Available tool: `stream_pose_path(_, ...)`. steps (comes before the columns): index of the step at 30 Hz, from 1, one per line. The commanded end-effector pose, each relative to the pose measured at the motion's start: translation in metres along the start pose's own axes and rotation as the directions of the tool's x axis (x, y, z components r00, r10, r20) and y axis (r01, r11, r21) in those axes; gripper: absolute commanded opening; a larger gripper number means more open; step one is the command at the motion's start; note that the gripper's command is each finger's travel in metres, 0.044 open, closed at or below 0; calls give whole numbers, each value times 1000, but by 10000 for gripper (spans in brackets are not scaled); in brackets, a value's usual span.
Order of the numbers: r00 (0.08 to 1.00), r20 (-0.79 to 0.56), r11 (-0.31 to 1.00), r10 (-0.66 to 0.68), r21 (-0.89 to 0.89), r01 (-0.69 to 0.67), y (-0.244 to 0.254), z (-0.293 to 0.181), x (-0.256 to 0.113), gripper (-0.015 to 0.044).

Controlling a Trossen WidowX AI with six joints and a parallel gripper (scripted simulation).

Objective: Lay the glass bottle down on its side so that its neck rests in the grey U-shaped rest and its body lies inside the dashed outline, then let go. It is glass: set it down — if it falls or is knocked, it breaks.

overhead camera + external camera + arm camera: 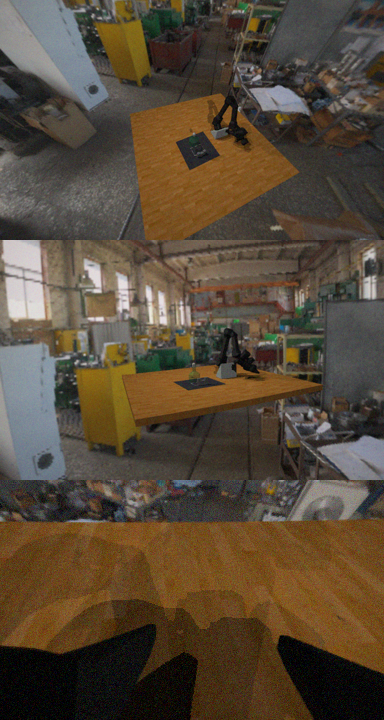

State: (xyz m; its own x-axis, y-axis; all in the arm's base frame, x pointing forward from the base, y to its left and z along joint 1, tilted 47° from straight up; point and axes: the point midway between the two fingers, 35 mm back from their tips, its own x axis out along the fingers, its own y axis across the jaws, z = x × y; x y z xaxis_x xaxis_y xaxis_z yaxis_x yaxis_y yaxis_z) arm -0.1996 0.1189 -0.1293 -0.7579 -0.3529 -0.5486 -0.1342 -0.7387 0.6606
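Top view: green glass bottle point(193, 139) point(194, 374) upright, pale-topped; gripper point(245, 142) point(258, 372) point(215, 636) wide apart.

Overall exposure: dim, grain visible in all views. Exterior view: daylight glare at tall windows point(24, 282), panes washed out to white. Background: soft, smeared. Top view: arm point(234, 113) casts shadow on wooden table point(169, 181) point(226, 394) point(310, 595); background stretched toward frame edges. Wrist view: overlapping soft-toned shadows across table; gripper fingers near-black, surface detail lost. Clutter beyond table edge: blurred.
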Motion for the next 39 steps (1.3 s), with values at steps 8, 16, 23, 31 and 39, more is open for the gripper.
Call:
stream_pose_path(8, 970, -52, 882, -236, 408, 237, -55, 9, -40, 440)
stream_pose_path(16, 856, -182, 438, -485, 796, 417, -107, 1, -119, 440)
stream_pose_path(23, 702, -357, -179, -617, 932, 316, -126, -25, -212, 440)
stream_pose_path(31, 516, -598, -714, -613, 700, -37, -110, -70, -313, 440)
stream_pose_path(39, 375, -791, -844, -483, 305, -442, -59, -112, -391, 440)
